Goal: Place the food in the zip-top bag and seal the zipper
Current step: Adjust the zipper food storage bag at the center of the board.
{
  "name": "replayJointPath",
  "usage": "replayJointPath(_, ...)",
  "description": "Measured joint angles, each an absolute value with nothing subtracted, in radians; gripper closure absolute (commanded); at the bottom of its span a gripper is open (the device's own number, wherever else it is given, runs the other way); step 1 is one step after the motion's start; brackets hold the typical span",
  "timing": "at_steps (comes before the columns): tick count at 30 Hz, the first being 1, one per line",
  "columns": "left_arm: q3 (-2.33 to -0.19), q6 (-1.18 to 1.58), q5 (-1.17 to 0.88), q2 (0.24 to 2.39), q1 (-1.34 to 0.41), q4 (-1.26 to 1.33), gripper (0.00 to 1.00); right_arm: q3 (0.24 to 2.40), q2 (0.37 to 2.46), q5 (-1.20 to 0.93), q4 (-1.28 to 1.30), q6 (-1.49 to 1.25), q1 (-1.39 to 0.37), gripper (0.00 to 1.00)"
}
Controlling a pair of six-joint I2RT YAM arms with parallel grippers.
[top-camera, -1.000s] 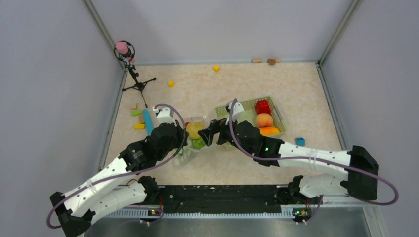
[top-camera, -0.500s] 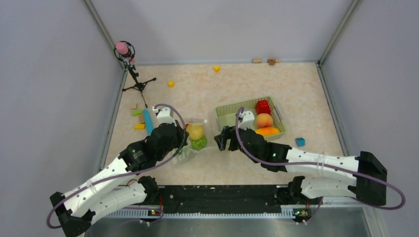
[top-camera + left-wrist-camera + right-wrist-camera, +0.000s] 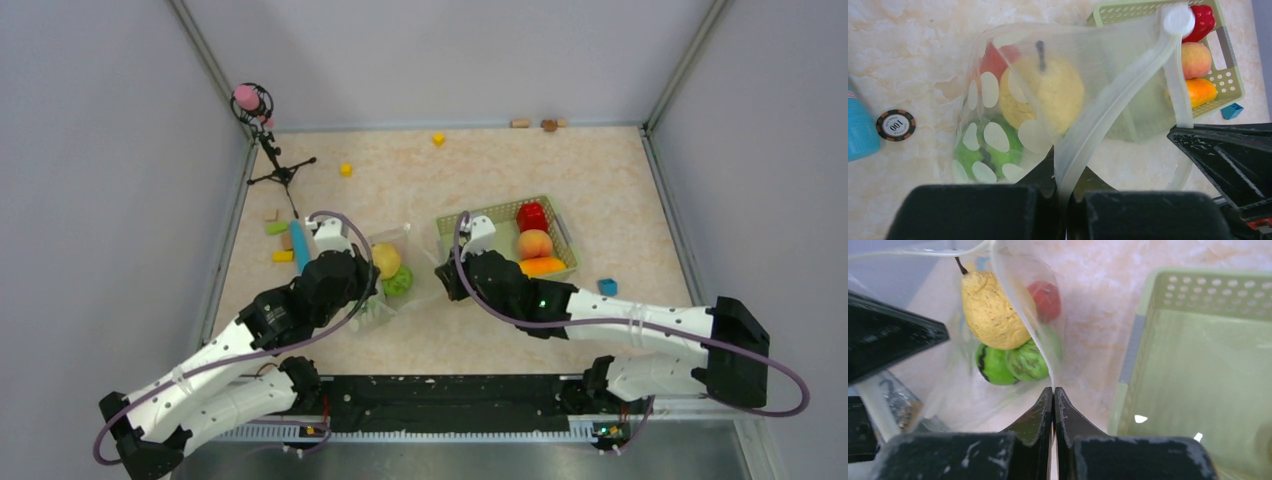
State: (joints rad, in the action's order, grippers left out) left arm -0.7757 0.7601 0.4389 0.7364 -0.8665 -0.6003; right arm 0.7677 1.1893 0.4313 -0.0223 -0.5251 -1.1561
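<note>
Setting: a robotics laboratory test cell. Indicators: plain grey enclosure walls [image 3: 450,60] with metal corner posts [image 3: 205,50], a marble-patterned tabletop [image 3: 420,170], a black mounting rail [image 3: 450,392] at the near edge, and a small tripod [image 3: 281,172] carrying what may be a microphone [image 3: 250,98].

Zip-top bag [image 3: 1118,75]: clear floppy plastic film, white dots; yellow pear [image 3: 990,307]: matt, speckled; basket [image 3: 1198,365]: pale green perforated plastic, slight sheen; table [image 3: 600,170]: smooth, marble-patterned.
</note>
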Motion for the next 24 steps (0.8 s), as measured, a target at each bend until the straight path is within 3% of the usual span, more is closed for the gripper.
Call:
replayJointPath(9, -0.820, 0.761, 0.447, 0.731, -0.867, -0.653, 0.98, 1.009, 1.249, 0.351, 0.007, -0.389, -1.156, 1.00)
replayJointPath(15, -0.879, 0.771, 0.484, 0.776, -0.867, -0.727, 0.76, 1.079, 1.257, 0.363, 0.073, -0.330, -1.156, 1.00)
replayJointPath(24, -0.909, 0.784, 0.514, 0.861, -0.867, -0.826, 0.51, 1.066, 1.257, 0.383, 0.129, -0.307, -1.143, 1.00)
